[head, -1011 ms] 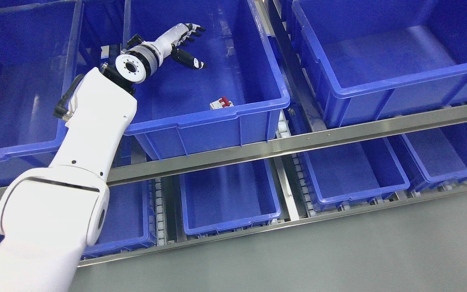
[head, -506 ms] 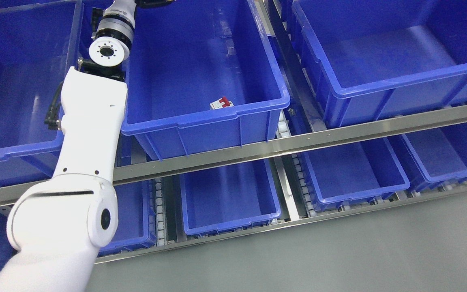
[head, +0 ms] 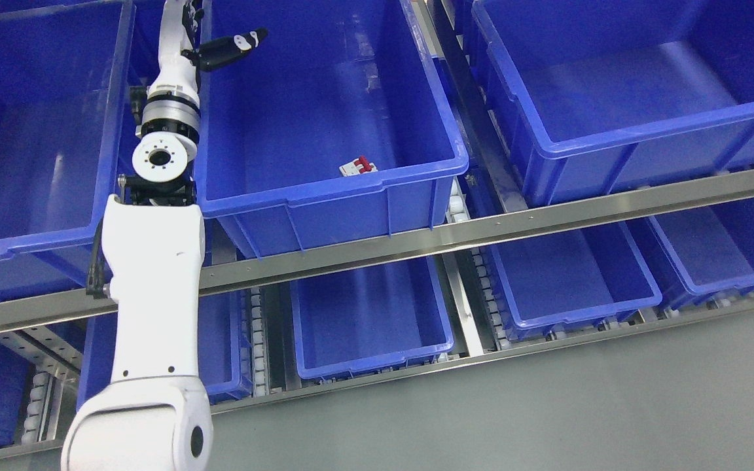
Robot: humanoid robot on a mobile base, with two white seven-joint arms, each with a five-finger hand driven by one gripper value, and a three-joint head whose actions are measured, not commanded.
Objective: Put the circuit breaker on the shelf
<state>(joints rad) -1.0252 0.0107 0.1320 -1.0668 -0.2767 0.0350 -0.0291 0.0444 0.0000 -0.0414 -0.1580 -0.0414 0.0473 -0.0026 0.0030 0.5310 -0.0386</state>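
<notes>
Looks like the drop's done: the circuit breaker (head: 357, 167) sits inside the middle bin (head: 351, 191) against its front wall, and the left hand (head: 184, 46) is up over the bin's back-left corner, thumb out, holding nothing, so next is probably just pulling the arm clear.

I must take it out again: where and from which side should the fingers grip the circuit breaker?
Grip the white body of the circuit breaker, probably from above and behind: it lies against the front wall of the blue bin, which blocks a frontal approach, and its red toggle is likely a poor hold.
</notes>
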